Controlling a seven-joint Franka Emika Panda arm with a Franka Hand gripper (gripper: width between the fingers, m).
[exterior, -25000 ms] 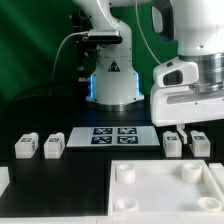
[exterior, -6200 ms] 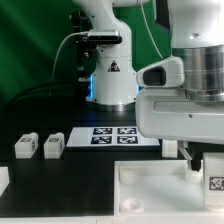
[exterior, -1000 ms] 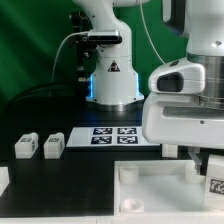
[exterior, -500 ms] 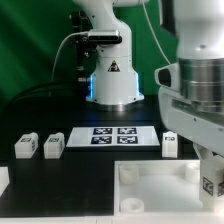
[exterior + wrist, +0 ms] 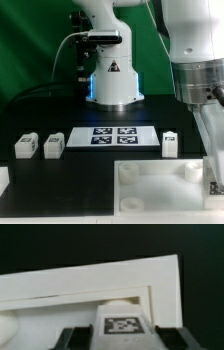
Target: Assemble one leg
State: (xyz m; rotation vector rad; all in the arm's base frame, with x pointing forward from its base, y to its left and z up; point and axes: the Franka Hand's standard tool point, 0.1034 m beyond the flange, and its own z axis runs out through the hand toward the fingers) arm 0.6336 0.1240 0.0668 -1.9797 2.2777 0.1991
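In the wrist view my gripper (image 5: 124,340) is shut on a leg (image 5: 122,324), a white block with a black-and-white tag on its face; a dark finger (image 5: 76,337) presses each side. The leg stands at a corner of the large white panel (image 5: 90,283), in a round socket. In the exterior view the gripper (image 5: 214,178) is low at the exterior view's right edge, over the panel's (image 5: 150,190) near right corner, and the held leg is mostly hidden there. Three loose legs stand on the table: two at the left (image 5: 25,146) (image 5: 53,145) and one (image 5: 170,143) behind the panel.
The marker board (image 5: 115,135) lies flat behind the panel, between the legs. The robot base (image 5: 112,80) stands at the back centre. My arm's bulk fills the upper right of the exterior view. The table is black.
My arm has turned and shifted toward the exterior view's right, carrying the leg lower at the panel's right corner. The loose leg behind the panel is now uncovered.
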